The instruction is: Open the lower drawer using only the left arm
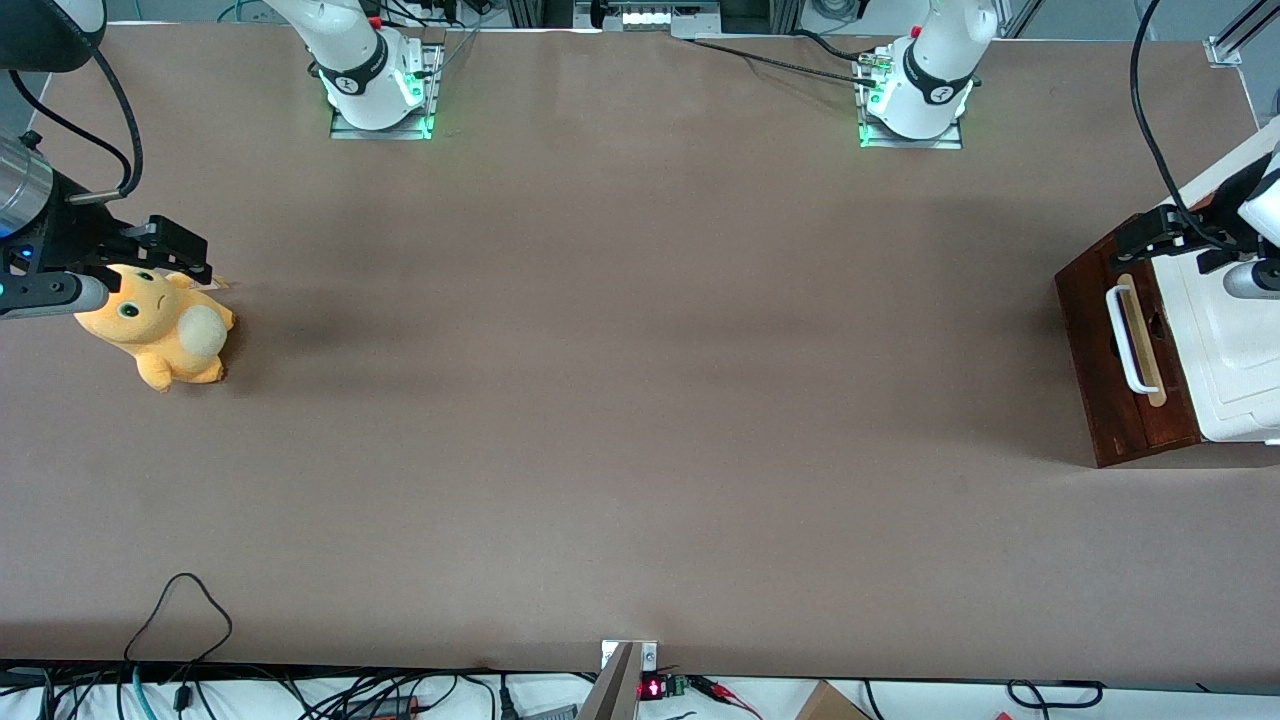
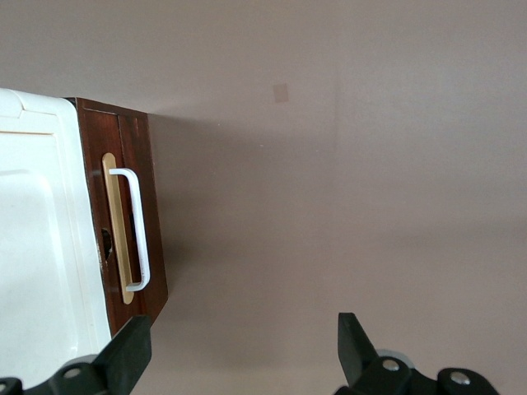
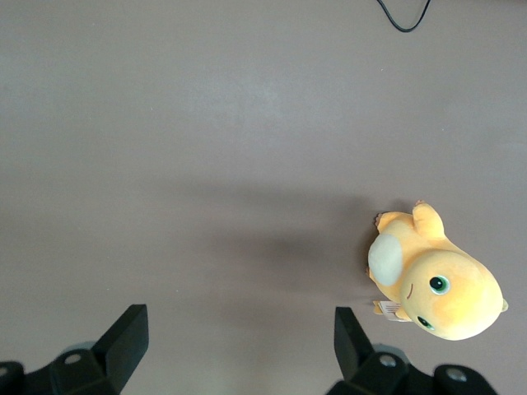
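At the working arm's end of the table, the lower drawer (image 1: 1120, 365) looks shut, its white loop handle (image 2: 136, 229) ungrasped, with the left arm's gripper (image 2: 243, 350) spread wide and empty above it.

Lower drawer (image 1: 1100, 340): dark reddish-brown wood front; white loop handle (image 2: 136, 230) on a pale wood strip (image 2: 115, 226). Cabinet top (image 1: 1235, 350), above the drawer: white. Left arm (image 1: 930, 70): glossy white, black band. Gripper (image 1: 1150, 235), above the drawer's front: black, fingers spread apart. Table (image 1: 620, 380): plain brown. Plush toy (image 1: 160, 330), toward the parked arm's end from the drawer: yellow-orange, cream belly patch, green eyes.
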You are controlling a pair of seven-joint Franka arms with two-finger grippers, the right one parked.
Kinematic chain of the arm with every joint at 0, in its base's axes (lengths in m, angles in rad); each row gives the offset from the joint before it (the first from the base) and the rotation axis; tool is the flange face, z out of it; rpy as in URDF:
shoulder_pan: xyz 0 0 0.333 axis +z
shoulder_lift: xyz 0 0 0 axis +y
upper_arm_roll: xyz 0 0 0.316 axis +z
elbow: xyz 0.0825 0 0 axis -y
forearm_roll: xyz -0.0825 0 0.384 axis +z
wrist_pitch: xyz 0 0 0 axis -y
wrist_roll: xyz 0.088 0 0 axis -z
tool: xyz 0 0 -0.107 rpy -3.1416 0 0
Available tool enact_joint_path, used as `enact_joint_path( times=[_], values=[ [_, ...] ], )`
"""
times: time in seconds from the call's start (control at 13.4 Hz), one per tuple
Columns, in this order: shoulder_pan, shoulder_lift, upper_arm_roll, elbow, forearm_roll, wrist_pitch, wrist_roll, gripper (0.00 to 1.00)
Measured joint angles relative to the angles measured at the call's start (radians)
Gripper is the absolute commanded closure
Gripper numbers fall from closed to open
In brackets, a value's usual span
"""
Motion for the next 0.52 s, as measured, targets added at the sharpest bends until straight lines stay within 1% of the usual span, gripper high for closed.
enact_joint_path(
  times=[0.52],
  values=[
    [-0.002, 0.003, 0.000, -0.022, 0.001, -0.001, -0.013, 0.00]
  ],
)
